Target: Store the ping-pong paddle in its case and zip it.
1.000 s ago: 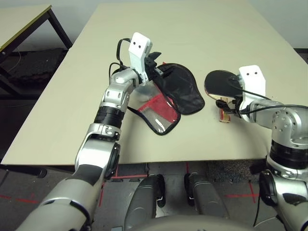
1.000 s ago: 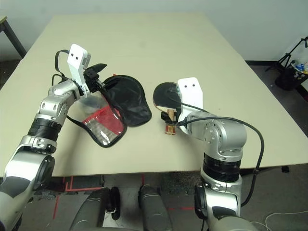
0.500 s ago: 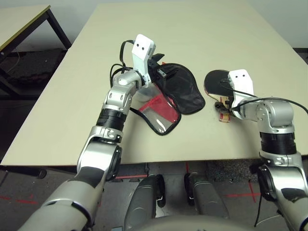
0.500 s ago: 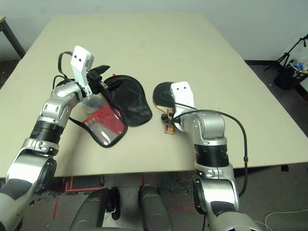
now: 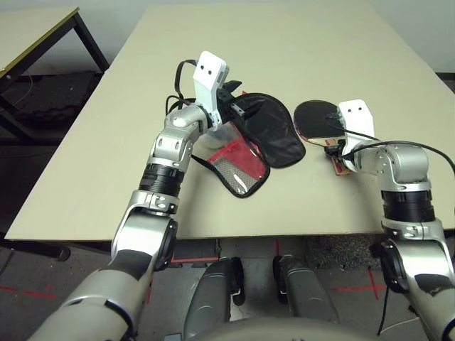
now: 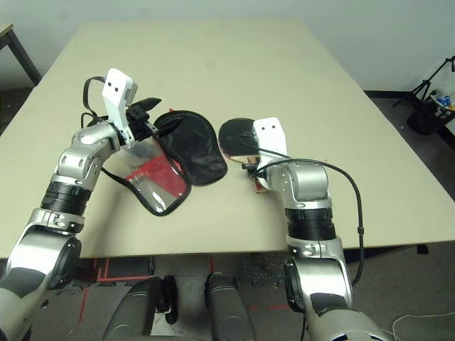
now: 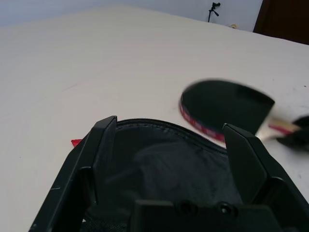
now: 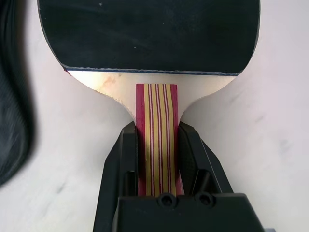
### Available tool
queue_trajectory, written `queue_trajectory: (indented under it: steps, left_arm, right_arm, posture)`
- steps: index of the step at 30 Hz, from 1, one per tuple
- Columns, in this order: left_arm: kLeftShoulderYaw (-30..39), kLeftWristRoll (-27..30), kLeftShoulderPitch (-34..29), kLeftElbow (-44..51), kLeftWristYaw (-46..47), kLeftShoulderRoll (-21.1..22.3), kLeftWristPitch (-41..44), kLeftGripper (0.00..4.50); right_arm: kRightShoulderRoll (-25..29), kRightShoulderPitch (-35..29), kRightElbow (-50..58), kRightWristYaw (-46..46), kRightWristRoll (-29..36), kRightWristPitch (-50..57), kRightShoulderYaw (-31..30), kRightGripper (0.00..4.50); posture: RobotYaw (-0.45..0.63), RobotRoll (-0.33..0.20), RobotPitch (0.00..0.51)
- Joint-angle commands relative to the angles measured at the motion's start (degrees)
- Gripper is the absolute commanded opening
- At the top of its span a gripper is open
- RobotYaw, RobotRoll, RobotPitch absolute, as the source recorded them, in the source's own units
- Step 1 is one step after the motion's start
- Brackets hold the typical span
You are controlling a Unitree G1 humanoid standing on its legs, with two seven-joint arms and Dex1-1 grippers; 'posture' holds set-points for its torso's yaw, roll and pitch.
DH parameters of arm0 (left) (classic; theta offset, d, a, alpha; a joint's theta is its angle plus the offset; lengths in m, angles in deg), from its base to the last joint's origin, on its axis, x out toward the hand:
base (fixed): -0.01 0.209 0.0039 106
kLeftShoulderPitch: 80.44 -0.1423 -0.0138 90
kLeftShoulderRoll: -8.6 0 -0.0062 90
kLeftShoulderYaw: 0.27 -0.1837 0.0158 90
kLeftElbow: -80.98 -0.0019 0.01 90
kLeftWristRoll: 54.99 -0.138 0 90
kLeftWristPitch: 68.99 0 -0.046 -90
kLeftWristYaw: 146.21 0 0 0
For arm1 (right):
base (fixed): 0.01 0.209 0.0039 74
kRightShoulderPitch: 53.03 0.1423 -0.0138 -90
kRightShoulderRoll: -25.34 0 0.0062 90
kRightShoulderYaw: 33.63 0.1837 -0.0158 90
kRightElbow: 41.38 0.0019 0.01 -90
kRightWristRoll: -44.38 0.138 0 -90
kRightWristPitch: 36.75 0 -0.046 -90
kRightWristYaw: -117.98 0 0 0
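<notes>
The ping-pong paddle (image 5: 315, 116) lies flat on the tan table (image 5: 284, 42), right of centre, its black face (image 8: 145, 34) up. My right gripper (image 8: 157, 130) is shut on its striped wooden handle (image 8: 157, 111), one finger pressed against each side. The case (image 5: 274, 131) lies open to the left of the paddle, black fabric spread out and its red mesh flap (image 5: 238, 167) folded toward me. My left gripper (image 7: 171, 135) is open, its fingers (image 7: 104, 145) standing wide on either side of the case's zippered rim (image 7: 169, 124).
A second table (image 5: 35, 28) stands off to the far left. Dark equipment (image 6: 437, 92) sits on the floor beyond the table's right edge. Bare tabletop stretches behind the case and the paddle, and to the left of my left arm.
My right gripper has shut on the paddle's handle. The paddle has turned a little, its head shifting toward the case. The left gripper stays open over the case's rim.
</notes>
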Motion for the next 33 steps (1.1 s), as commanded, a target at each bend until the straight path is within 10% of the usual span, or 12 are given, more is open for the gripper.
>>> queue_trajectory:
  steps: [1,19,33]
  left_arm:
    - [2.11,0.77,3.24,0.53,0.36,1.62,1.01,4.5]
    - [7.95,0.84,2.83,4.71,0.35,16.48,7.42,4.5]
    - [11.18,1.82,-1.87,8.56,3.86,18.68,9.66,4.5]
  right_arm:
    - [-0.08,5.25,-2.28,1.65,-0.82,-3.71,-0.97,1.13]
    - [-9.86,12.03,-13.13,8.59,-2.19,-7.66,-10.38,1.13]
    - [-11.17,9.14,-11.46,9.88,-3.0,-6.29,-11.63,1.13]
  posture:
    - [-0.15,0.0,0.145]
    - [-0.01,0.0,0.146]
    - [0.02,0.0,0.152]
